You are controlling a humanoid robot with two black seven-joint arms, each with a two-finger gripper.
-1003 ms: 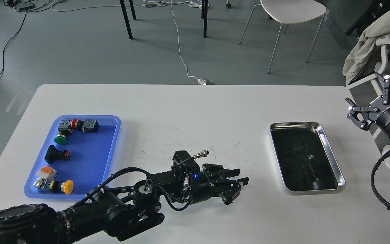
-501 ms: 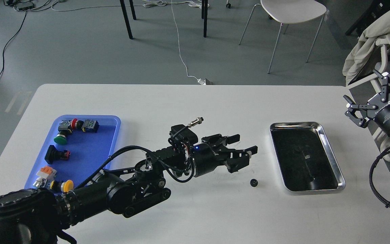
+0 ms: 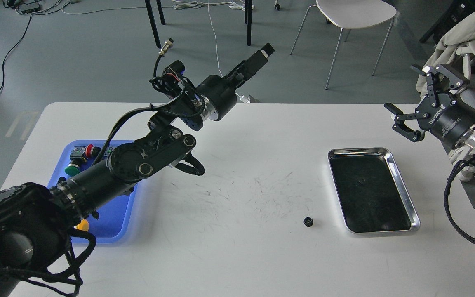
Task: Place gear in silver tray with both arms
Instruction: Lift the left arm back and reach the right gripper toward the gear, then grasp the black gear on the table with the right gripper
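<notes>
Black and small, the gear (image 3: 308,222) lies on the table (image 3: 237,255), just left of the silver tray (image 3: 402,181), near its front corner. Your right tool (image 3: 417,105) hangs released above the tray's far side, so it is nearer. Your left tool (image 3: 258,60) is raised far away, seen sideways; you cannot tell its state. The blue tray (image 3: 109,225) is well apart.

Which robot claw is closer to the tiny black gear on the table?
Right, but only slightly. The right gripper hangs open, up and right of the gear, beyond the silver tray. The left gripper is raised high past the table's far edge.
</notes>
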